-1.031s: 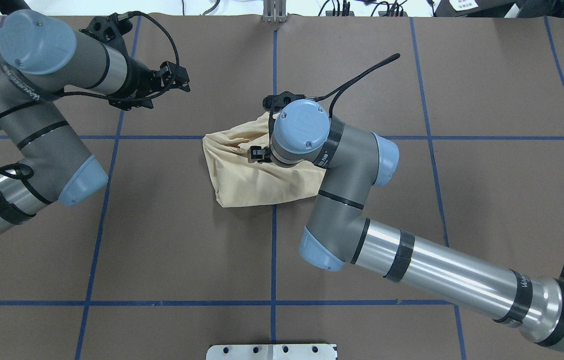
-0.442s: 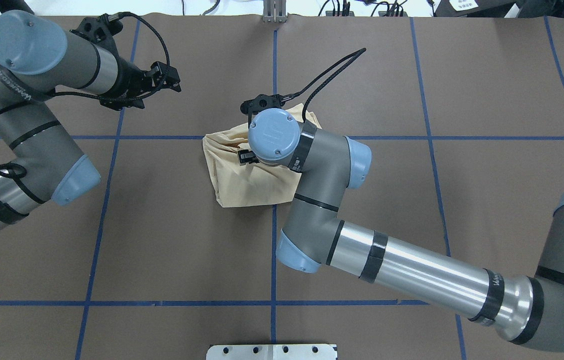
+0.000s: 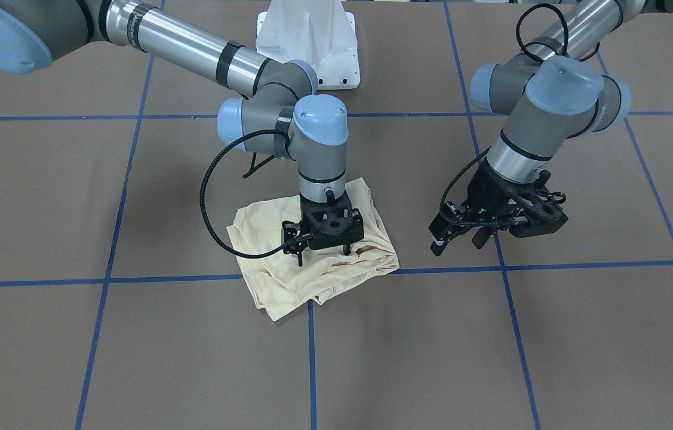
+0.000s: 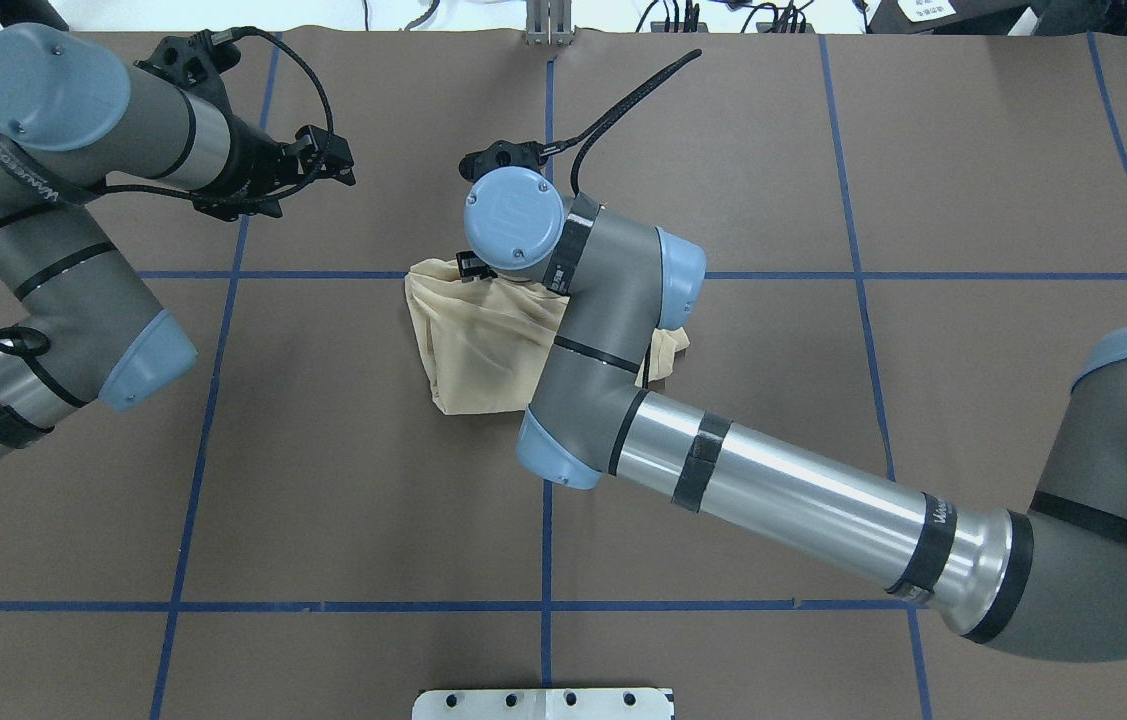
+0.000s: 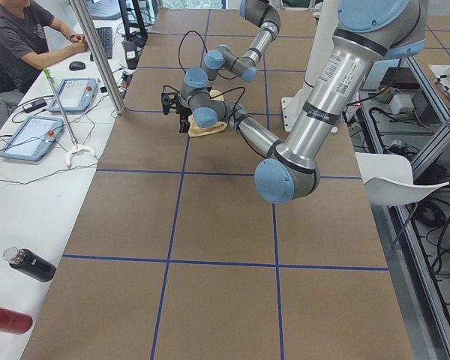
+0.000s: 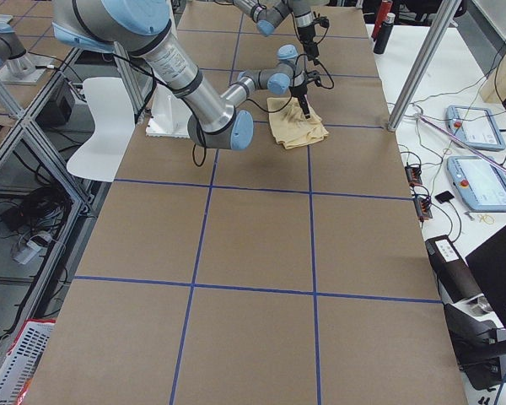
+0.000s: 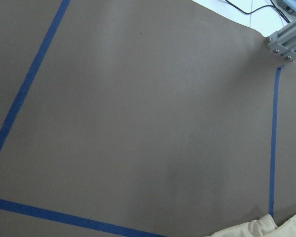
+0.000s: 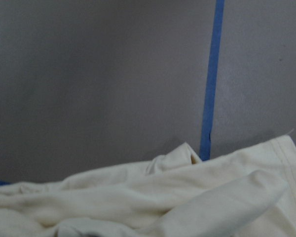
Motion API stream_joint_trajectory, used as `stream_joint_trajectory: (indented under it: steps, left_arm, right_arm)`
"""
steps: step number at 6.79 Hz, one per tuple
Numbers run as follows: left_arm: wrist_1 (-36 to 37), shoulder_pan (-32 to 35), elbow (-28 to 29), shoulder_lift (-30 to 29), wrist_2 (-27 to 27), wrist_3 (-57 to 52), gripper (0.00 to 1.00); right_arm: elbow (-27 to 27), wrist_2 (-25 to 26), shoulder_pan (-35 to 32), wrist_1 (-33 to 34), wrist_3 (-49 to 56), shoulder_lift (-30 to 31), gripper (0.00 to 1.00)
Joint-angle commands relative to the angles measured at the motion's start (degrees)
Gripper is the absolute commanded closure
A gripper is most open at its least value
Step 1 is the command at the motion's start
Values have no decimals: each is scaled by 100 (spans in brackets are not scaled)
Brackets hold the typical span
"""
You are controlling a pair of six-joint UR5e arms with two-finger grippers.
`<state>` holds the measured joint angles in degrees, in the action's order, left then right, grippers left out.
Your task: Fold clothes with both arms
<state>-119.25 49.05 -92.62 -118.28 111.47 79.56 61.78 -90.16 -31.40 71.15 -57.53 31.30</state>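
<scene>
The cream-yellow shirt (image 4: 473, 340) lies as a rumpled folded bundle at the table's middle. It also shows in the front view (image 3: 288, 286) and fills the bottom of the right wrist view (image 8: 163, 197). My right gripper (image 3: 322, 255) points straight down over the bundle's far part, with its fingers apart and the tips at the cloth. In the overhead view its own wrist hides it. My left gripper (image 4: 335, 165) is open and empty, hovering above bare table to the shirt's far left, and it also shows in the front view (image 3: 458, 242). A shirt corner (image 7: 266, 229) shows in the left wrist view.
Brown table cover with blue tape grid lines (image 4: 548, 500). The white pedestal base (image 3: 306, 42) stands at the robot's side. A metal bracket (image 4: 548, 25) sits at the far edge. An operator (image 5: 22, 37) sits beside the table, and bottles (image 5: 30, 264) stand on the side bench.
My right wrist has moved left and toward the far edge across the shirt. The raised cloth beside it still shows. My left gripper has drifted slightly left.
</scene>
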Motion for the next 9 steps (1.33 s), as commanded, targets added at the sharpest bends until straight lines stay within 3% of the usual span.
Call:
stream_joint_trajectory:
  steps: [1, 4, 5, 7, 8, 9]
  left_arm:
    - [25, 131, 7, 6, 6, -54, 0]
    - [16, 403, 103, 6, 15, -606, 0]
    - [25, 630, 104, 137, 23, -1330, 0]
    - [-10, 1480, 104, 488, 941, -2903, 0]
    - [-28, 1981, 208, 681, 1086, -3946, 0]
    - [-54, 2169, 340, 735, 1061, -4044, 0]
  right_arm:
    - [-885, 25, -279, -635, 23, -369, 0]
    - [-792, -106, -550, -646, 84, -423, 0]
    - [-591, -751, -978, -559, 241, -362, 0]
    - [348, -1850, -1857, 342, 722, 260, 0]
    - [578, -2717, -2540, 704, 952, 471, 0]
    - [946, -3309, -3086, 830, 1285, 978, 0]
